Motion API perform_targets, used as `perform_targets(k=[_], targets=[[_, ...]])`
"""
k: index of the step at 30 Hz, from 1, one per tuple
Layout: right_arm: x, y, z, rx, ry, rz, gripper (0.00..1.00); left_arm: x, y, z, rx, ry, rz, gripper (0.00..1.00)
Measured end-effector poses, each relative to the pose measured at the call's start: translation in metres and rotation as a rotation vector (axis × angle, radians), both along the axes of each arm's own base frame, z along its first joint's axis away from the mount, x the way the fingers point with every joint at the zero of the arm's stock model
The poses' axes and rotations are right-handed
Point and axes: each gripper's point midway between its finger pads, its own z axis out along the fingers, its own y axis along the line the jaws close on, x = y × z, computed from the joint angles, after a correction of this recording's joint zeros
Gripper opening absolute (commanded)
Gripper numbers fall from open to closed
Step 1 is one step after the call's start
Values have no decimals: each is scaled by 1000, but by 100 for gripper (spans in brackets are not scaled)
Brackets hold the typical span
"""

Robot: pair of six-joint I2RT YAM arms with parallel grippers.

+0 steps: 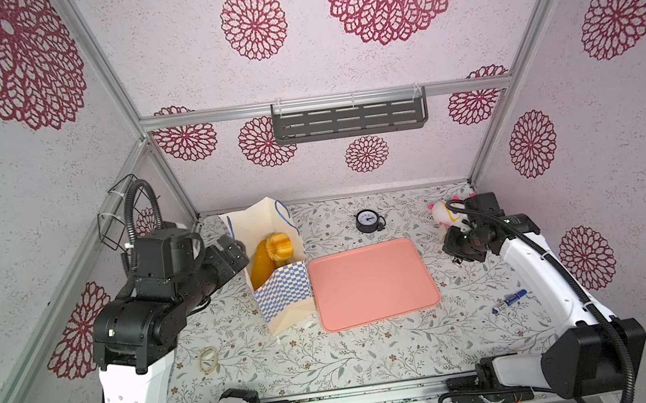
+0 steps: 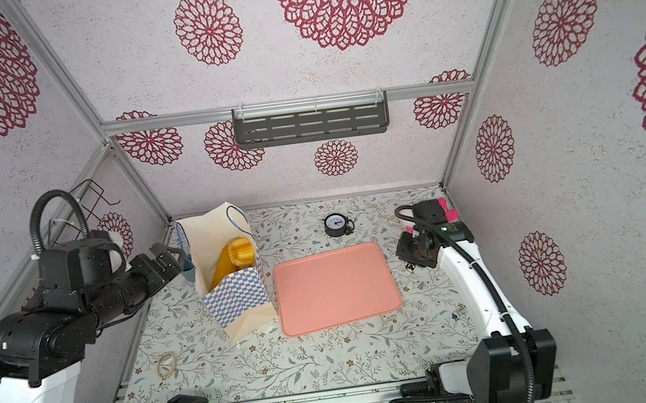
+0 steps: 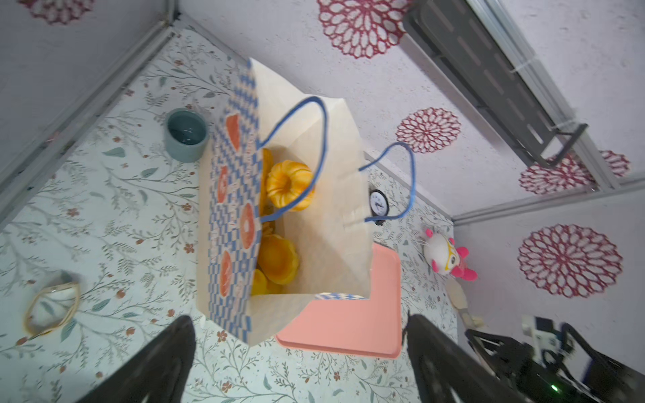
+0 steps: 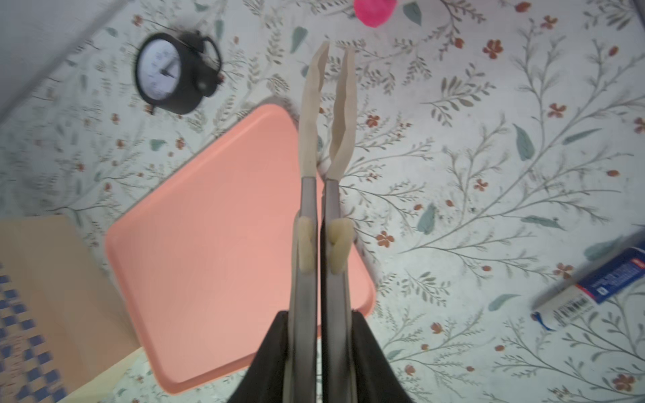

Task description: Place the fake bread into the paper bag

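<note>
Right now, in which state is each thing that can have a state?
paper bag, upright, mouth open.
fake bread, inside the bag.
pink tray, flat, nothing on it.
left gripper, open, holding nothing.
right gripper, shut on the tongs.
tongs, nearly closed, nothing between the tips.
cup, upright beside the bag.
marker, lying flat.

This looks like a robot lab booth. Shiny metal bars (image 1: 326,102) hold thin walls (image 1: 170,62) with red flower prints. The left arm (image 1: 135,393) and right arm (image 1: 530,265) sit on a rail (image 1: 363,402) by the flowery desk (image 1: 332,360).
</note>
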Motion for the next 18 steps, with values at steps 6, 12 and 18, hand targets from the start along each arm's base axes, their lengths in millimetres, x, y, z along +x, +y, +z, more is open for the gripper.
perform_targets(k=[6,12,18], targets=[[-9,-11,-36,-64,98,19,28,23,-80,9,16,-31,-198,97],[-4,-16,-53,-116,122,59,28,38,-147,-12,18,-9,-316,97],[1,-22,-77,-159,147,88,28,45,-191,-33,13,18,-389,97]])
